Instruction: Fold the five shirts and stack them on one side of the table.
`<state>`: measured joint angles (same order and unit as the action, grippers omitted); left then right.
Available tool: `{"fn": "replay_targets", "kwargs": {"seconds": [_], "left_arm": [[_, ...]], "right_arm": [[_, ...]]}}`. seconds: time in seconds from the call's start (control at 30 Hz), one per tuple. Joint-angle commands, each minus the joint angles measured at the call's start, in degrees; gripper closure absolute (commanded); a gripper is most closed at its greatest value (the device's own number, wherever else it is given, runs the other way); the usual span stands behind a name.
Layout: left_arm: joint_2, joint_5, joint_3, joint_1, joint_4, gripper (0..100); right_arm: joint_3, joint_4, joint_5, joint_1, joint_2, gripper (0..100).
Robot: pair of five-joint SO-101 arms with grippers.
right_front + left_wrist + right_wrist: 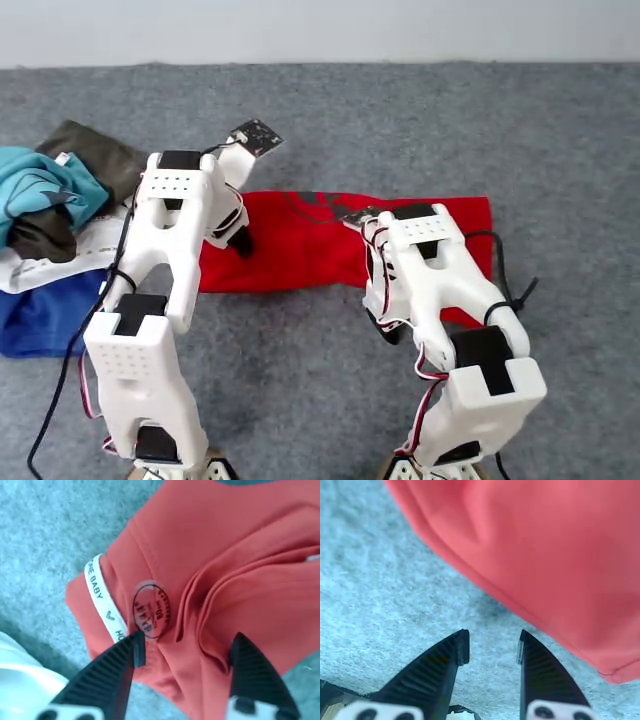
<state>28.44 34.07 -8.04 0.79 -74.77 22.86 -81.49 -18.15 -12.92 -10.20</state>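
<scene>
Folding the red shirt (300, 255): left gripper (189, 647) gapes over its left collar end, right gripper (492, 642) open just off its near edge, so next both must pinch cloth.

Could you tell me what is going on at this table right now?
Two white robot arms hover over a red fabric shirt lying on the grey felt-like table. The left arm has its jaws open just above the shirt's collar label; the right arm has its jaws open over bare table beside the shirt's edge. Neither grips anything. A loose heap of teal, olive, white and blue shirts sits at one side.
</scene>
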Motion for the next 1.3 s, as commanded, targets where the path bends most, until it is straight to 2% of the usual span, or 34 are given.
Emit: {"fn": "replay_targets", "kwargs": {"seconds": [0.0, 0.17, 0.53, 0.6, 0.77, 0.83, 1.27], "left_arm": [[-3.3, 1.9, -0.3, 1.1, 0.8, 73], [-2.8, 1.7, -2.8, 3.7, 3.9, 73], [-2.8, 0.3, -5.0, 4.4, 8.0, 73], [-3.4, 0.2, -5.1, 4.6, 5.5, 73], [-6.2, 0.0, -11.9, 2.5, -14.5, 73], [-6.9, 0.0, -13.6, 1.7, -19.5, 73], [5.3, 0.3, -13.1, 2.8, -20.7, 73]], "right_arm": [[-0.2, 0.4, -0.5, -0.1, 2.9, 83.7], [-0.2, 0.4, -0.5, -0.5, 2.9, 83.7], [-0.2, 0.4, -0.5, -3.0, 2.9, 83.7], [-0.2, 0.4, -0.5, -3.0, 2.9, 83.7], [-0.2, 0.4, -0.5, -3.1, 2.9, 83.7], [-0.2, 0.4, -0.5, -3.1, 2.9, 83.7], [-0.2, 0.4, -0.5, -2.9, 2.9, 83.7]]}}
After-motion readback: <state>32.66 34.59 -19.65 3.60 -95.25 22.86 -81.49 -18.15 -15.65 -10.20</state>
